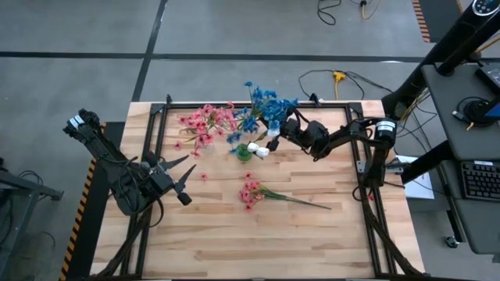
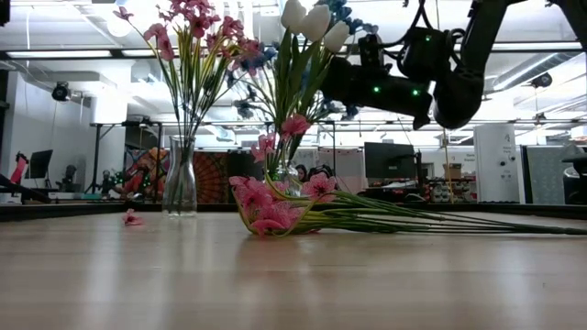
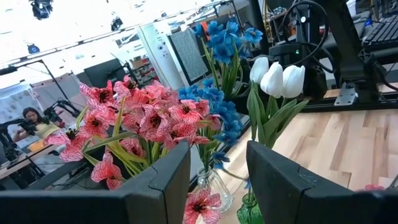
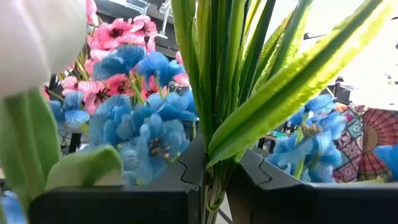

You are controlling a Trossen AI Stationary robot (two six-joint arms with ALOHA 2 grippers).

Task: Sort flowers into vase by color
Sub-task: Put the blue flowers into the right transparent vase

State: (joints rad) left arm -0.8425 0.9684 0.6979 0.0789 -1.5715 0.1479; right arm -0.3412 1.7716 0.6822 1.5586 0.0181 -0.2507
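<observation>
While the right gripper (image 1: 275,131) clamps narrowly on the green stems of a blue-flowered sprig (image 2: 315,20) near the upper centre of the high view, white blossoms stand in a small green vase (image 1: 244,153) on the wooden worktop (image 1: 234,234). White buds (image 3: 277,77) stand closed and rounded on broad green leaves. Bright blue flowers (image 1: 266,103) crowd a clear vase just behind, small ruffled blooms on thin stems. Pink flowers (image 1: 205,122), star-shaped with darker throats, fill a tall glass vase (image 2: 180,179) towards the upper left of the worktop. One more pink sprig (image 1: 252,192) lies flat at the centre of the worktop, its long thin stem trailing towards the lower right, and a loose pink blossom (image 2: 133,218) sits beside the tall glass vase. At the left edge of the high view, the left gripper (image 1: 186,179) hovers with its fingers partly open and holding nothing, well apart from the vases.
</observation>
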